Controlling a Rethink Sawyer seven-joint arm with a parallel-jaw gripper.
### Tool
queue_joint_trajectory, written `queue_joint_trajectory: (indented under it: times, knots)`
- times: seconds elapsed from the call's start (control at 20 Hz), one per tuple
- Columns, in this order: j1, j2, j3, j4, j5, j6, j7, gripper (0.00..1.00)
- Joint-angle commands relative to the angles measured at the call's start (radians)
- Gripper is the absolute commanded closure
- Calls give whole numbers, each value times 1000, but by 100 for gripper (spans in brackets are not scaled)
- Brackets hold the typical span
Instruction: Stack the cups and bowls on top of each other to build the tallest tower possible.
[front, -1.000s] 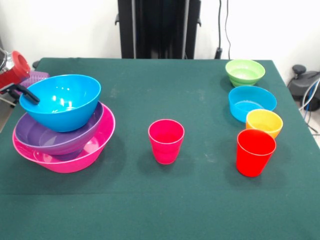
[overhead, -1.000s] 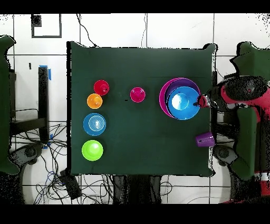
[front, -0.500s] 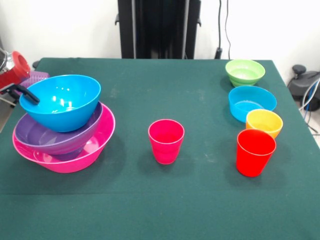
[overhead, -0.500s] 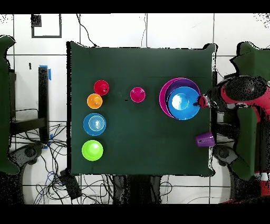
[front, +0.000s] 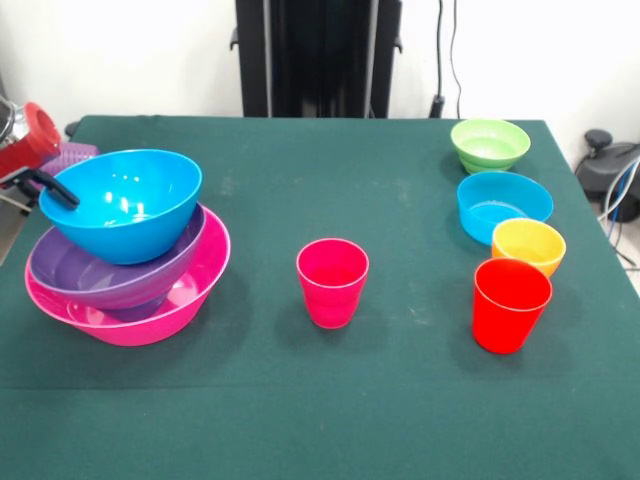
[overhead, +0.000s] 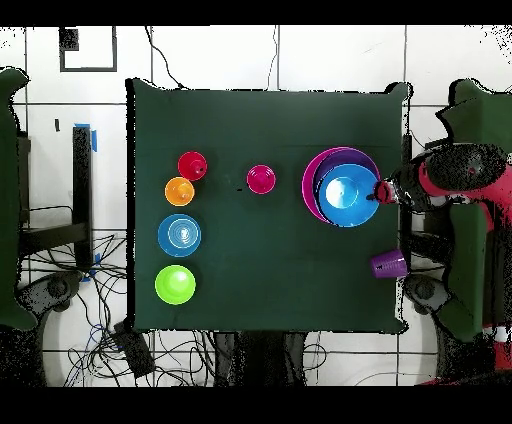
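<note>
Tower (front: 128, 262): partly built, at the left of the bench (front: 300, 400) in the front view. The pink bowl (front: 185, 295) forms the base, the purple bowl (front: 95, 280) sits inside it, and the blue bowl (front: 120, 205) rides on top, tilted rather than seated level. Three of the pieces are stacked.

Pincer (front: 52, 187): a dark part reaches in from the arm at the left edge and lies at the blue bowl's rim. It is gripping the rim.

Purple cup (front: 68, 157): just behind the tower at the bench edge, partly hidden; the overhead view shows it near the bench corner, apart from the tower (overhead: 341, 187). Not stacked.

Pink cup (front: 332, 281): upright, alone at mid-bench. Not stacked.

Right-hand row, running far to near: green bowl (front: 489, 144), cyan bowl (front: 503, 205), orange cup (front: 528, 245), red cup (front: 511, 304). The orange cup sits close against the red cup. All upright, none stacked.

No small dark blue bowl is visible on its own.

Judgement: the task is at an early stage. Six loose pieces remain, and the blue bowl's tilt needs settling before more goes on
</note>
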Motion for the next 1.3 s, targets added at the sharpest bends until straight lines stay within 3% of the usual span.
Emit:
queue_joint_trajectory:
  times: [0.05, 0.25, 0.3, 1.3]
  knots:
    - [56, 11, -7, -19, -42, -42, -262, 100]
    - [62, 8, -18, -25, -45, -27, -245, 100]
    - [64, 8, -20, -28, -45, -22, -237, 0]
    - [64, 13, -7, -28, -38, -57, -231, 0]
